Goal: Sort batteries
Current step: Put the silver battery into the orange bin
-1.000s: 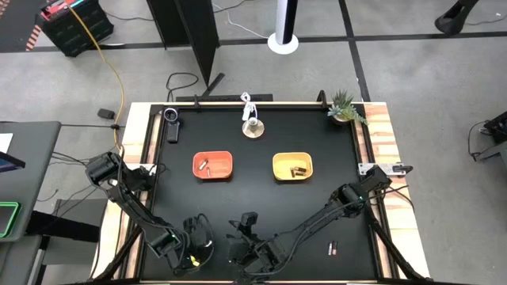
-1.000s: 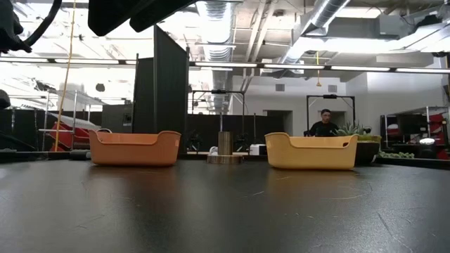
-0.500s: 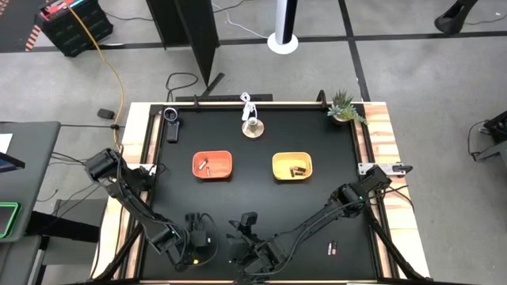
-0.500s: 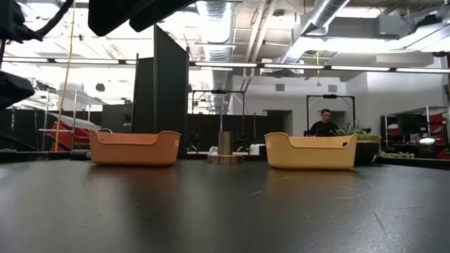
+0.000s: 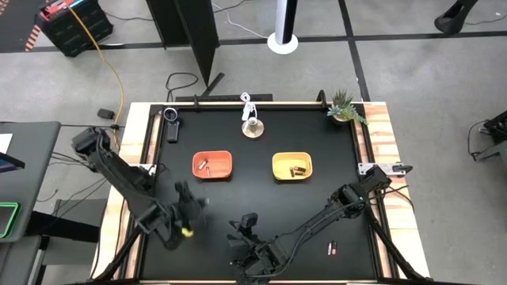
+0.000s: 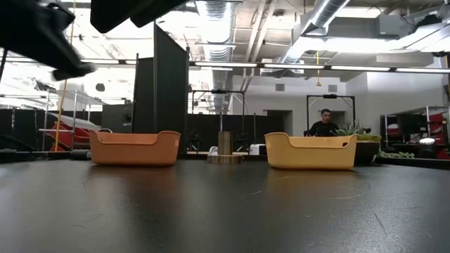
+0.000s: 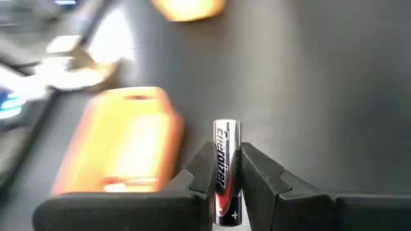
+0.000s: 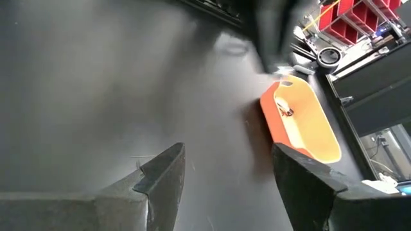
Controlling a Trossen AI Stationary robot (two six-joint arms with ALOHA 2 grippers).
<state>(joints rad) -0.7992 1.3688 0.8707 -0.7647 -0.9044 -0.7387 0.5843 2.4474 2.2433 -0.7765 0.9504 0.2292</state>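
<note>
Counter furnishings and surroundings, non-task items.
Black counter (image 5: 261, 198); orange tray (image 5: 212, 165) left of yellow tray (image 5: 292, 167), well apart; round metal-and-wood object (image 5: 253, 127) with white cable at the far edge; small potted plant (image 5: 344, 107) in the far right corner; person (image 6: 323, 124) in the room beyond.

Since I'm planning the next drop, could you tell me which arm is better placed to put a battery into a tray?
Left: its gripper already clamps a silvery battery and faces the orange tray. The right gripper is open and empty.
</note>
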